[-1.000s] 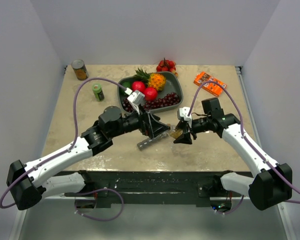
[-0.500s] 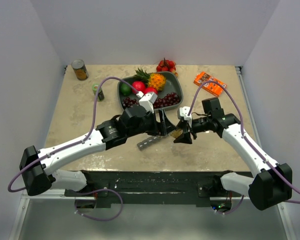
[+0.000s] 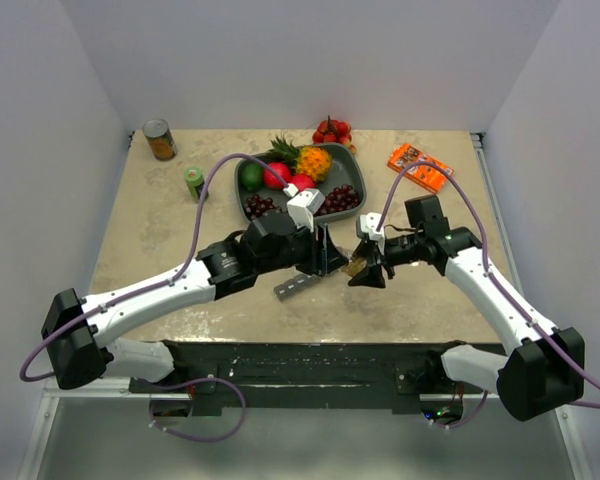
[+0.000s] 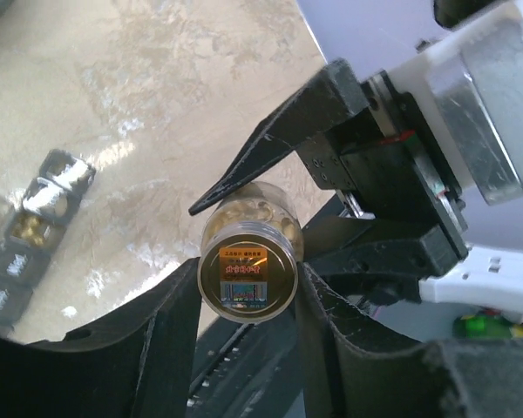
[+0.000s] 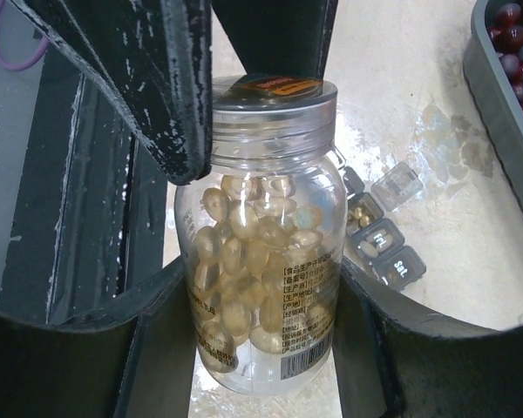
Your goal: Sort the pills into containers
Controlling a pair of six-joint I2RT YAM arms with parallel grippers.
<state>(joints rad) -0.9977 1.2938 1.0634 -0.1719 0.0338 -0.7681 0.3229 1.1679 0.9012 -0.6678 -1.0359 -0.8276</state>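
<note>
Right wrist: right jaws clamp the pill bottle (image 5: 261, 261), left jaws pinch its lid (image 5: 275, 113).

Clear bottle (image 5: 261, 261), golden pills (image 5: 235, 235); containers (image 5: 385, 242) probably dark grey.

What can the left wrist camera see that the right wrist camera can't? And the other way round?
Only the left wrist: the lid face-on with its square sticker, and the right arm's silver wrist. Only the right wrist: the pill bottle from the side with its printed label, and the grey tray of dark red fruit. Both: the left gripper clamping the lid, the right gripper around the bottle's body, capsules inside, and the pill organizer on the table.
</note>
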